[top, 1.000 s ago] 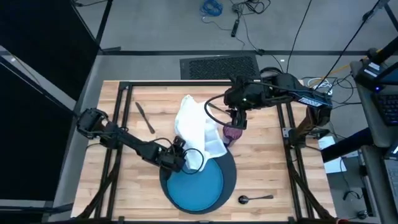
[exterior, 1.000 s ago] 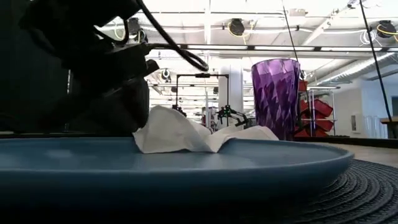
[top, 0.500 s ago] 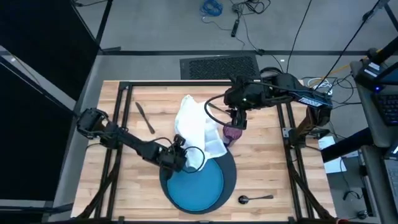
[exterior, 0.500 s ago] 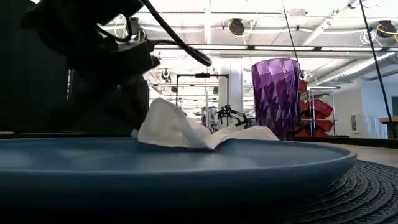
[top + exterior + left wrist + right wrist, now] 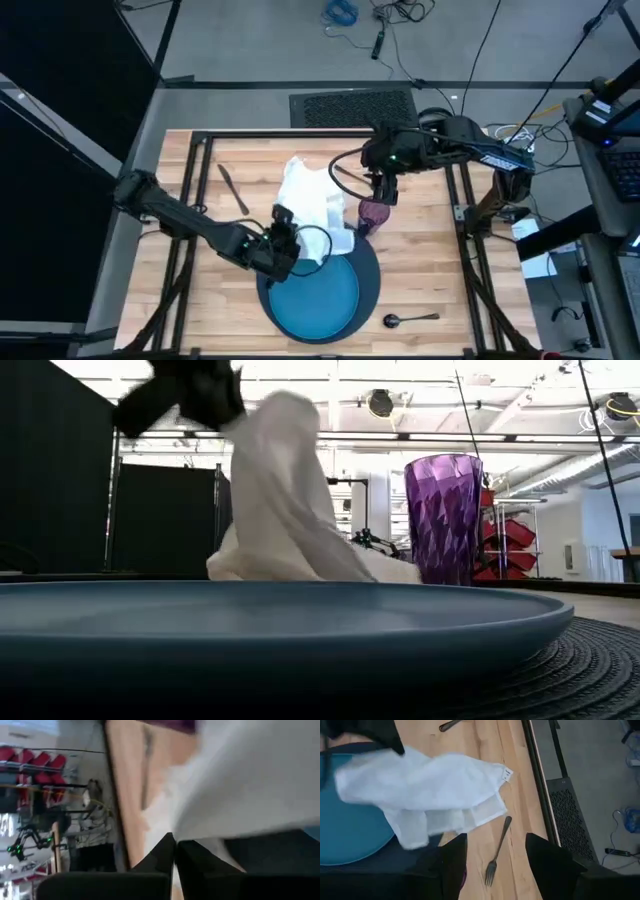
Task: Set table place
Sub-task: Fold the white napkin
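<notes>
Nearest the camera, lower centre of the high view: bright blue plate on the dark charger, spoon to its lower right on the counter. Just above the plate's left edge, left hand clamped on the white napkin, lifting one end high above the plate rim. Farther up, right hand over the purple cup, fingers spread apart with nothing between them. Upper left, knife on bare planks. Fork beside the napkin.

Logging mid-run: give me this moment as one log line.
left gripper: shut on white napkin, lifted by blue plate | right gripper: open above purple cup | fork: on table
</notes>
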